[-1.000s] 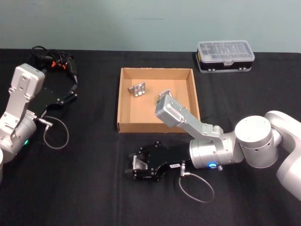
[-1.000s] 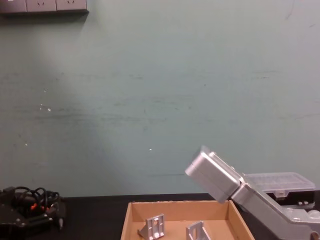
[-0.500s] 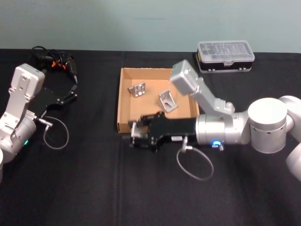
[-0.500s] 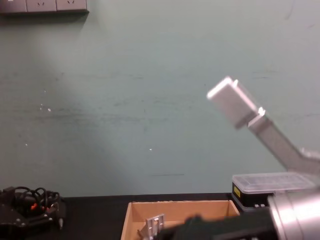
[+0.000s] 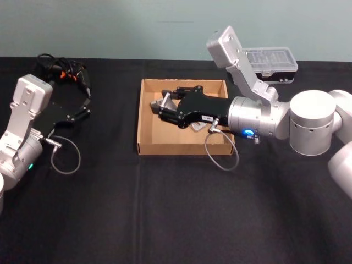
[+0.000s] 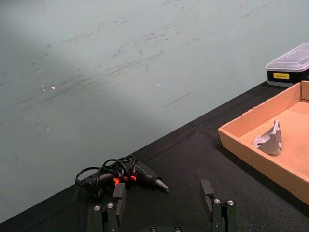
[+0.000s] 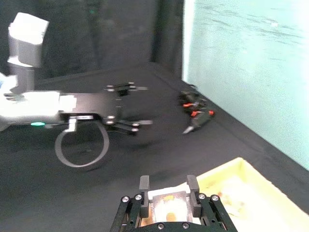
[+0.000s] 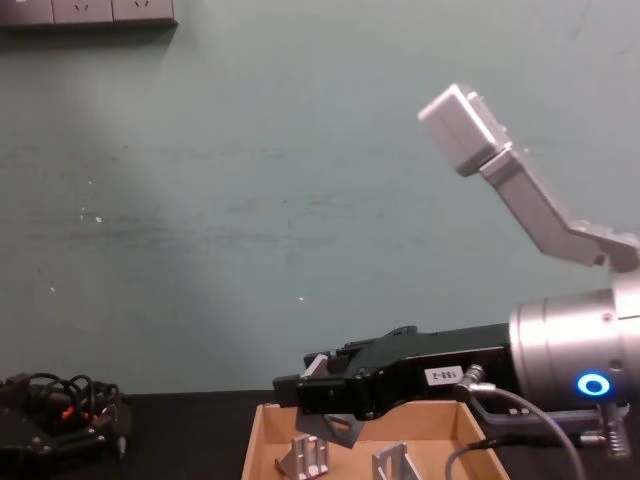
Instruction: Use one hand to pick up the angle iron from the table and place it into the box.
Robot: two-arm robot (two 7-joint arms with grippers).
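Above the box (image 5: pixel 147 124), the right gripper (image 5: pixel 164 106) clamped an angle iron (image 7: pixel 166 201), the left gripper (image 6: pixel 164 212) parked open far off to the side.

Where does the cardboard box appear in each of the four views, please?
Head view: upper centre, the box beneath the right hand.
Chest view: bottom centre.
Left wrist view: bracket inside it.
Right wrist view: pale, beside the held angle iron.
Shared landmark: black corded tool.
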